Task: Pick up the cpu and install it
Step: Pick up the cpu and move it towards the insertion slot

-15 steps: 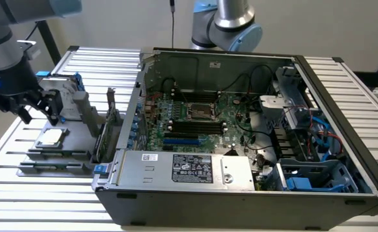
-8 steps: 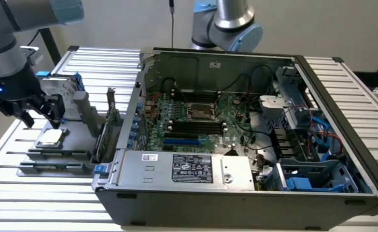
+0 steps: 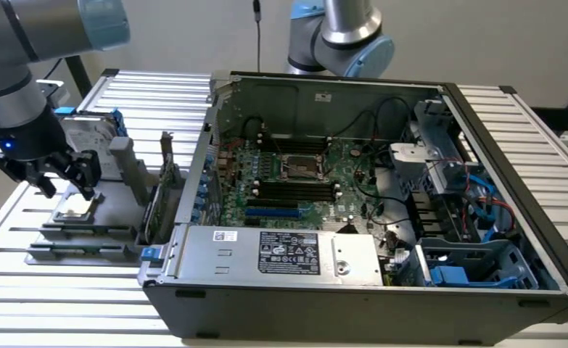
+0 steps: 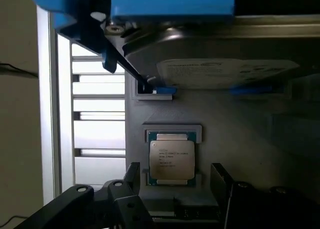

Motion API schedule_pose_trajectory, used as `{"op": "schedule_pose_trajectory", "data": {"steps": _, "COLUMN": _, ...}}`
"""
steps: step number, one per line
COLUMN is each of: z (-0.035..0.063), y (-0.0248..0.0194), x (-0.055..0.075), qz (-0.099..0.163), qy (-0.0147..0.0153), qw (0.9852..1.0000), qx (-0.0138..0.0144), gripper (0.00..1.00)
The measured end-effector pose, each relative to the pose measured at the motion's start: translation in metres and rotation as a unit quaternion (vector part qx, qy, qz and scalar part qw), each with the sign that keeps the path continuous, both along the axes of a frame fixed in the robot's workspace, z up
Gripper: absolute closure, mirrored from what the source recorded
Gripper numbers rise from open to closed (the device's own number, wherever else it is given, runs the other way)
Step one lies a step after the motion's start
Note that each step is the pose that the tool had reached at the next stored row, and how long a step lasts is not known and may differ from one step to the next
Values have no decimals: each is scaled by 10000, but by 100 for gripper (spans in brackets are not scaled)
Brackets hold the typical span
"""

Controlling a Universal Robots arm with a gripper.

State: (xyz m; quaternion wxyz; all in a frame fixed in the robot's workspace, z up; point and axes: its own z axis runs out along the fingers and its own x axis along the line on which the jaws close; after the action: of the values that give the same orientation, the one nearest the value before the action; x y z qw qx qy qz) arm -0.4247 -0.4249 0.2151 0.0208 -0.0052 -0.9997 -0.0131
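While hovering just above the cpu (image 3: pixel 74 214), holds the jaws spread wide, one finger to each side of the chip, pinching nothing. Lies flat, silver top up, in a recess of the grey fixture (image 3: pixel 104 219) on the slatted counter (image 3: pixel 32 297), at the exterior view's left. Shares that fixture with a blue-bracketed hard drive (image 4: pixel 225 69). Stands near the open computer case (image 3: pixel 284 310), motherboard (image 3: pixel 303 192) exposed.

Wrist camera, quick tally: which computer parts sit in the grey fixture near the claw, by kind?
cpu: 1
hard drive: 1
memory module: 1
Total: 3
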Motion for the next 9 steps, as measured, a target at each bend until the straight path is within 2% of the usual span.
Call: {"op": "schedule_pose_trajectory", "data": {"steps": 9, "z": -150, "y": -4, "x": 0, "qz": 4, "qy": 0, "qw": 10000, "qx": 0, "gripper": 33}}
